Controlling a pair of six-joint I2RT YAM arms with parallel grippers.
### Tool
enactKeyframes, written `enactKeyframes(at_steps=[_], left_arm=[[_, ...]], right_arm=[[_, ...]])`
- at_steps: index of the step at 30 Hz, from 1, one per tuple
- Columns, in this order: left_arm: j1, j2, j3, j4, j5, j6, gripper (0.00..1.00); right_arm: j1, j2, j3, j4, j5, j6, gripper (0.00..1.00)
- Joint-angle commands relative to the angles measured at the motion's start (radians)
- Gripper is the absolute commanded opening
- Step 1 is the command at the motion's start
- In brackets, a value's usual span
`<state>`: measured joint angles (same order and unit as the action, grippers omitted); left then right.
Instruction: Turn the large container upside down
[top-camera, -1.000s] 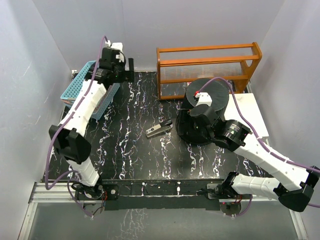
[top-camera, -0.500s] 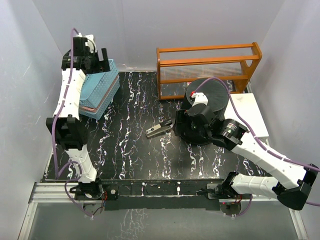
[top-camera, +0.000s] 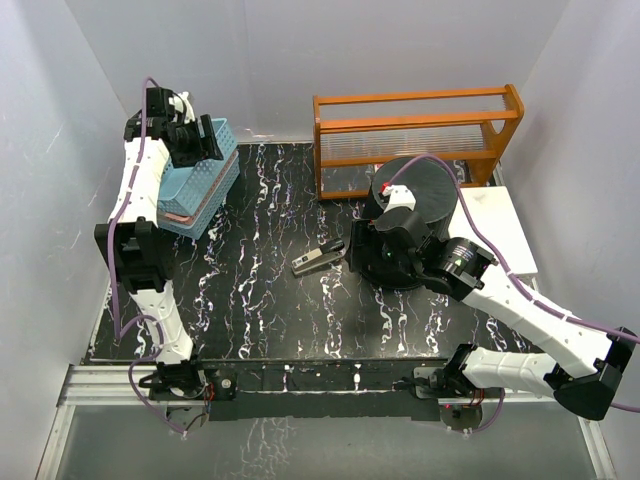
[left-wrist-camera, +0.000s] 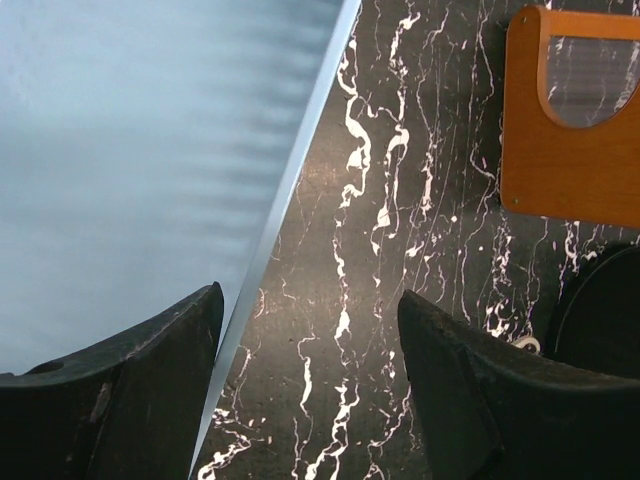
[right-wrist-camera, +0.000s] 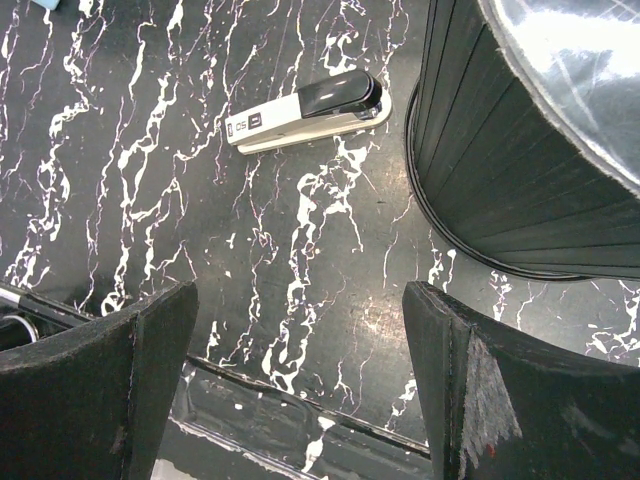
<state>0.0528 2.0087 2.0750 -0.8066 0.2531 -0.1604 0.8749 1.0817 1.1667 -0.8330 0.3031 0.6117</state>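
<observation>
1. Black, white-veined desk (top-camera: 260, 300), spread beneath both pairs of fingers.
2. Wooden rack (top-camera: 415, 135) at the far edge, beyond the right fingers (right-wrist-camera: 90, 390) and behind the container; one end panel seen ahead and to the right of the left fingers (left-wrist-camera: 130, 390).
3. Large container (right-wrist-camera: 500, 180), black and ribbed, standing on the desk with its wide end down and flat base up; just beside the right fingers, ahead and to their right, not touched by them; well apart from the left fingers.
4. Stack of perforated baskets (top-camera: 200, 185), blue over pink, tilted at the far left corner, right by the left fingers and far from the right ones.
5. White slab (top-camera: 495, 225) on the desk's right side, on the far side of the container from the right fingers.
6. Stapler (right-wrist-camera: 305, 110), black and white, lying flat ahead of the right fingers, near the container's foot but apart from it.
7. Right fingers spread wide, nothing between them, high over the desk.
8. Left fingers parted, the blue basket's rim between them, raised by the side wall.
</observation>
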Motion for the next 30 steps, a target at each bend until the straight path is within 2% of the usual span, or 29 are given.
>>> enactKeyframes(at_steps=[1,12,18,30], left_arm=[[-0.001,-0.016,0.045,-0.061,0.008,0.022,0.66],[0.0,-0.009,0.018,-0.086,-0.01,0.04,0.57],[0.001,0.015,0.007,-0.097,-0.047,0.071,0.46],[0.0,-0.008,-0.061,-0.014,-0.057,0.082,0.47]], right_arm=[[-0.002,-0.002,-0.003,0.059,0.001,0.014,0.82],[-0.002,0.025,0.005,0.064,-0.025,0.018,0.82],[-0.002,0.001,-0.02,0.065,-0.021,0.035,0.82],[-0.002,0.025,-0.009,0.063,-0.027,0.037,0.82]])
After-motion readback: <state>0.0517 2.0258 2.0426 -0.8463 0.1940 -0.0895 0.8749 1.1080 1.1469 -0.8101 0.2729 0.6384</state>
